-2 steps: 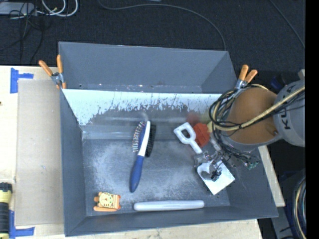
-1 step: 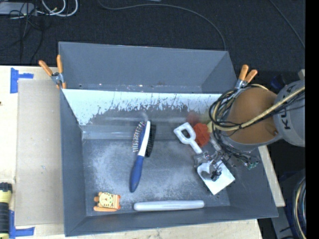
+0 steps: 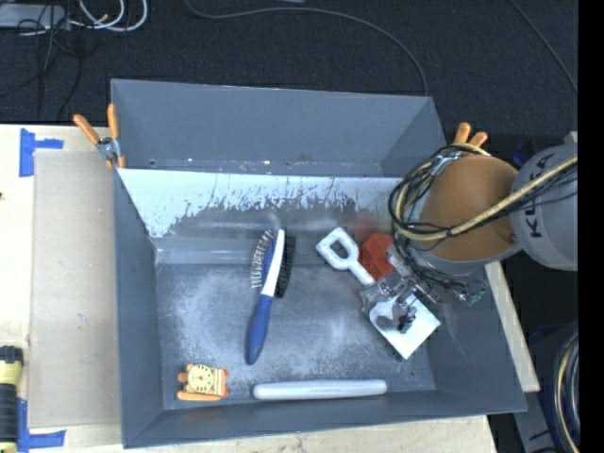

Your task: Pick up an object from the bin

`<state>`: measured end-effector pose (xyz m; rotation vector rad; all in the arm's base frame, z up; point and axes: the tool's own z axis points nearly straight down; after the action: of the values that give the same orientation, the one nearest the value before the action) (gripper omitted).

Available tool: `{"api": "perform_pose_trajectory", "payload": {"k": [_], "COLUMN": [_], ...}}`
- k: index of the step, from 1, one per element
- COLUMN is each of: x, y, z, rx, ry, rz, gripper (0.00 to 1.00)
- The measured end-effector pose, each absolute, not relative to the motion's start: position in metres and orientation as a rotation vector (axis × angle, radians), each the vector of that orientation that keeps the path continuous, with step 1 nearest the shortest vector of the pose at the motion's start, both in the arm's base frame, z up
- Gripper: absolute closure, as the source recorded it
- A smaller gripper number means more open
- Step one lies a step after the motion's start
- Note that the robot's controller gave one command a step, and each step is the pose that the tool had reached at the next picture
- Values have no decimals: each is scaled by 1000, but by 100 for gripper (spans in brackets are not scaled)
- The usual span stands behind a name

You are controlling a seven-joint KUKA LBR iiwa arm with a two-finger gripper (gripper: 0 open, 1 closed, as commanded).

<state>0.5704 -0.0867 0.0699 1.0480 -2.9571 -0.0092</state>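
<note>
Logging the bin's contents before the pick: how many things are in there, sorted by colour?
White or pale grey: 2 (shovel partly beneath the pincer, rod)
Blue and white: 1 (brush)
Red: 1 (lump, partly hidden by the arm)
Orange-yellow: 1 (small toy)
Total: 5

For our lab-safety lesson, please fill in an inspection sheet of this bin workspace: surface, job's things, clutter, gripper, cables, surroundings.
Surface: grey bin, floor speckled white.
Job's things: brush mid-bin; white tool and red thing to its right; the white tool's blade under the gripper; grey rod and orange toy by the near wall.
Clutter: nothing seen.
Gripper: gripper low over the white tool, at the bin's right.
Cables: loops on the wrist; loose cables behind the bin.
Surroundings: dark floor.
</note>
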Motion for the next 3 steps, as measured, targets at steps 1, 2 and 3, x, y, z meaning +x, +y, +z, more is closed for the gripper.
{"api": "perform_pose_trajectory", "payload": {"k": [1,2,3], "x": [541,563,549], "y": [-74,-91,-100], "z": [70,69,128], "rx": [1299,1535,1631], "ry": [-2861,-2735,-2679], "rz": [-10,-21,-22], "gripper": [100,100,100]}}
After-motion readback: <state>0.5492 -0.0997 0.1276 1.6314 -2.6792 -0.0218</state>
